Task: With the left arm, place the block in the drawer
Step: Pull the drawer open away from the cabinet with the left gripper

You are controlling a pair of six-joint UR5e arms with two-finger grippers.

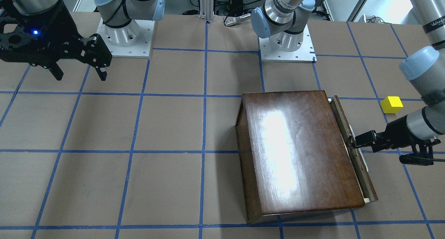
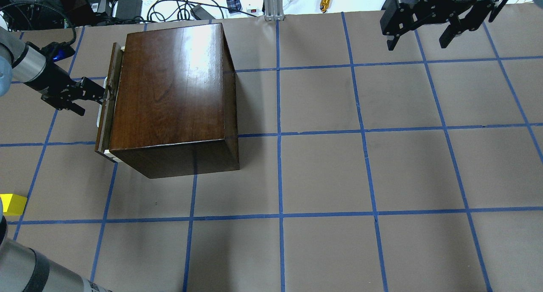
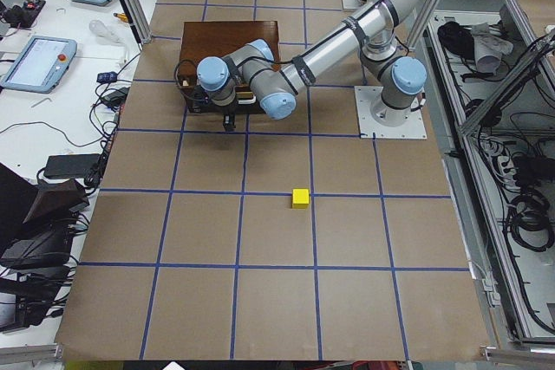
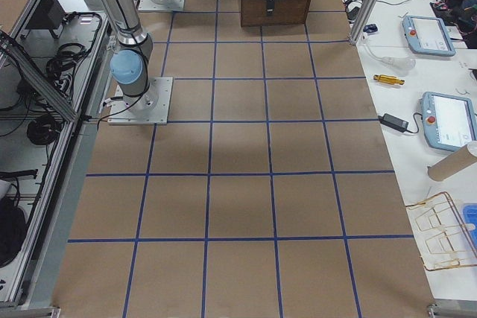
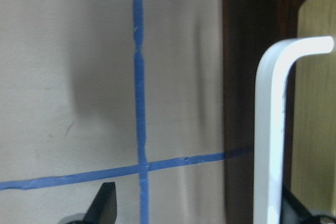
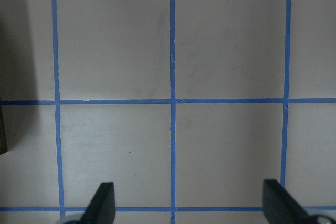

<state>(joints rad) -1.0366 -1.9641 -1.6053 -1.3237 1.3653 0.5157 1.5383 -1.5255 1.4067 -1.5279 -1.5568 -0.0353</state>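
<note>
The yellow block (image 1: pixel 391 104) lies on the table beside the left arm, apart from the cabinet; it also shows in the overhead view (image 2: pixel 12 204) and the left-side view (image 3: pixel 300 198). The dark-brown cabinet (image 1: pixel 299 148) (image 2: pixel 169 88) has its drawer (image 1: pixel 352 152) (image 2: pixel 108 109) pulled out a small way. My left gripper (image 1: pixel 352 141) (image 2: pixel 101 95) is at the drawer front. In the left wrist view its jaws stand apart, with the pale pull (image 5: pixel 269 129) between them, close to one finger. My right gripper (image 1: pixel 80 75) (image 2: pixel 417 45) is open and empty, far from the cabinet.
The brown table top is marked by a blue tape grid (image 2: pixel 280 135). Both arm bases (image 1: pixel 125 34) (image 1: pixel 286 41) stand at the robot's edge. Cables and devices (image 2: pixel 169 3) lie beyond the far table edge. Tablets (image 3: pixel 39 54) sit on a side bench.
</note>
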